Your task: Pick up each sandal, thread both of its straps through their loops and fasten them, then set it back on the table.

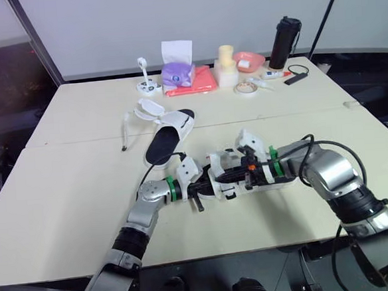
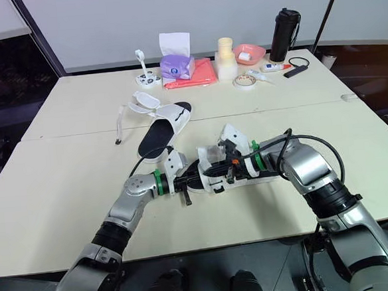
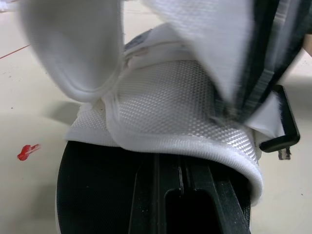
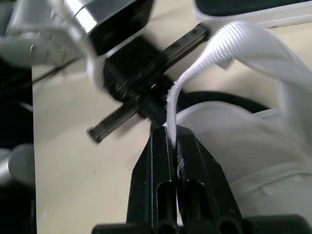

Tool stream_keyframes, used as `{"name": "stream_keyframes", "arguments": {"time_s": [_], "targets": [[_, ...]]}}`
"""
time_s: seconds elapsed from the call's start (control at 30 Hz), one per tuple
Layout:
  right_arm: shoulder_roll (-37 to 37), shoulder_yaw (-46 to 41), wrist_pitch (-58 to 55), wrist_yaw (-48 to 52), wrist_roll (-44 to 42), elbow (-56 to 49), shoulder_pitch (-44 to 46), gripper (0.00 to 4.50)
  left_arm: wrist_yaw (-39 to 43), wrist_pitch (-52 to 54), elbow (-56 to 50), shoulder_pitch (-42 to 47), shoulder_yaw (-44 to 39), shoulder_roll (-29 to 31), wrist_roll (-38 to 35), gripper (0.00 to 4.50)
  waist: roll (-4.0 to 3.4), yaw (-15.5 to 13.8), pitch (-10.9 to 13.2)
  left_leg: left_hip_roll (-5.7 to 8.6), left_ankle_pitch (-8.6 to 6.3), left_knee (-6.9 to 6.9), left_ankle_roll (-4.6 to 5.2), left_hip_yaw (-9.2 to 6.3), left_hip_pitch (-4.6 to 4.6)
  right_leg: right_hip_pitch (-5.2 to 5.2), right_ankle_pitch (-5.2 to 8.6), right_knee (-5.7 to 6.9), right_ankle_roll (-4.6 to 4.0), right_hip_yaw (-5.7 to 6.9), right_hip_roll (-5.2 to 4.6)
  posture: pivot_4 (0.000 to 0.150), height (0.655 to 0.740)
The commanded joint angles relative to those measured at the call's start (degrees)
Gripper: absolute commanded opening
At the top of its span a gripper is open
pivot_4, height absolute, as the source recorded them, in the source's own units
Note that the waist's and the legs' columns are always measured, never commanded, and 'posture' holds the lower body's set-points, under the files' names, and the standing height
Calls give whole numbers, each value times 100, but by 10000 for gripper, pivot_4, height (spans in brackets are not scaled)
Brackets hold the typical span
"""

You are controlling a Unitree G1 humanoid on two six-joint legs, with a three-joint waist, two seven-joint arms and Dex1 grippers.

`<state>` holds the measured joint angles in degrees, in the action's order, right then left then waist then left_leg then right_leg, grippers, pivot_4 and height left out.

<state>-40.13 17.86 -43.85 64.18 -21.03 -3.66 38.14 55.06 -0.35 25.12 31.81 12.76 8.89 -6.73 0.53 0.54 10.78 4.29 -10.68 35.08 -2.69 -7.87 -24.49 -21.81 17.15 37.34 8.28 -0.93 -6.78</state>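
Nearest to the camera, the near sandal rests on the surface, between the two pincers at the front middle. Right pincer is clenched on a white woven strap, pinched edge-on near its free end. Left pincer is shut and reaches over the insole, under the mesh upper at the sandal's other end, so its tips are covered by the fabric. Near sandal's long axis is laid across the surface, left to right; toe and heel cannot be told apart.

Far sandal is lying sole-down further back, well apart from the pincers, with its straps undone and splayed. Its long axis runs diagonally from near-left to far-right.

Handling, judged: both sandals are likely light, with a stiff sole and soft, floppy straps that fold and twist when pushed. The strap is best pinched close to its tip, so it stays straight for threading. The body is best held by the sole edge or the upper beside the loop, so that the loop is kept steady.
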Motion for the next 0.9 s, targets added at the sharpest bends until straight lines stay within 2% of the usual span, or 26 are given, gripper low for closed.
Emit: {"name": "stream_keyframes", "arguments": {"time_s": [0.03,0.2,0.23,0.33,0.43,0.53,0.77,0.9], "targets": [[-228,255,263,85,345,-306,-224,485,30,73,31,-73,150,-11,72,0,0,1,0,0,0,0,0,2,0,0,0,0,0,-2,-1,1500,7400],[-315,326,381,64,581,-408,-294,485,40,64,53,-55,159,-27,79,0,0,-7,-1,0,0,1,0,-2,4,9,0,-3,0,3,-1,1500,7400],[-314,323,383,54,611,-415,-294,2999,43,64,52,-56,159,-27,79,0,1,-8,-1,0,0,1,0,-2,4,9,0,-3,0,2,-1,1500,7400],[-350,277,371,61,650,-461,-285,13914,47,65,53,-54,159,-26,80,0,1,-9,-1,0,0,1,0,-4,6,12,0,-4,0,3,-1,1500,7400],[-477,120,171,28,604,-697,-261,29601,44,65,60,-48,159,-24,87,0,1,-17,-1,0,0,3,0,-6,6,14,0,-5,0,4,-1,1500,7400],[-872,-350,-307,63,235,-1432,-414,44463,34,73,52,-52,154,-26,86,0,1,-54,-1,0,0,3,0,-8,5,14,0,-7,0,4,-2,1500,7400],[-1569,-1645,-1429,-111,-794,-2866,-1083,44463,27,43,112,-30,156,-25,71,0,2,-126,0,-4,-1,-1,0,-3,1,9,0,-16,0,3,-2,1500,7400],[-1421,-2110,-1942,-543,-1208,-3273,-1741,44463,37,8,158,-3,158,-37,68,0,3,-128,0,-5,-1,1,1,0,1,10,0,-17,0,3,-2,1500,7400]]}}
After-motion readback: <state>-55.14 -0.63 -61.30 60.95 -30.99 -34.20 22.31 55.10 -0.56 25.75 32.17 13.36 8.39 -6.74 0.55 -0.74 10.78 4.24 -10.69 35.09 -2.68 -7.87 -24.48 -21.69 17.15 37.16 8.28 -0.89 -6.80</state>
